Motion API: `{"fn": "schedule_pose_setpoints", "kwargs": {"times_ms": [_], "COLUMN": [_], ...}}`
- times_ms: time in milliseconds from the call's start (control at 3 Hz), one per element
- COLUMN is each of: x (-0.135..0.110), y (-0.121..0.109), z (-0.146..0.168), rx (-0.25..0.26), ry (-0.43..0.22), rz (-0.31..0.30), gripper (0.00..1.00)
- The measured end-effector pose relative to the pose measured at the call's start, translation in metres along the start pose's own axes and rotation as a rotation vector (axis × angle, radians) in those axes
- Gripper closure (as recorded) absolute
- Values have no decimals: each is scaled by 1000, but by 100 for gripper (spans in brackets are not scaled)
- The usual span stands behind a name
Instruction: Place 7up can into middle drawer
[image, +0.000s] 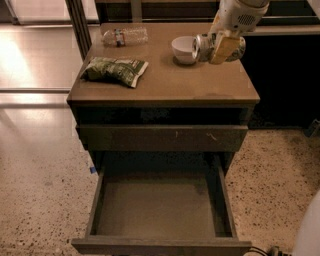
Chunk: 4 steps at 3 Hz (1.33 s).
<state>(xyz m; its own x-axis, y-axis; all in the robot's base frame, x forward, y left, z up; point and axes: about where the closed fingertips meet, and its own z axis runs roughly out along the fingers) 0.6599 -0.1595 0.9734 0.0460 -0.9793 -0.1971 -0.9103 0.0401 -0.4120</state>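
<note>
Above the countertop (165, 85), claw (221, 48) clasps 7up can (201, 46) lying crosswise, top toward bowl (182, 50).

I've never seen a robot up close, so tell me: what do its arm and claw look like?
The arm is a smooth, rounded, cream-white shell with a small patch of tiny vent holes near its lower end. The claw, at the upper right over the brown wooden cabinet top, has flat, yellowish-tan fingers. No cables or markings are visible.
</note>
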Motion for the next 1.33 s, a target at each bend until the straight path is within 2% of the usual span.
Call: {"fn": "schedule_pose_setpoints", "kwargs": {"times_ms": [333,667,1000,1333], "x": [-5,-15,-22,-25], "y": [40,89,100,137], "z": [-13,4,4,14], "rx": [2,-77,-80,-130], "ry": [-29,-46,-58,-66], "rz": [39,37,40,58], "gripper": [100,100,100,100]}}
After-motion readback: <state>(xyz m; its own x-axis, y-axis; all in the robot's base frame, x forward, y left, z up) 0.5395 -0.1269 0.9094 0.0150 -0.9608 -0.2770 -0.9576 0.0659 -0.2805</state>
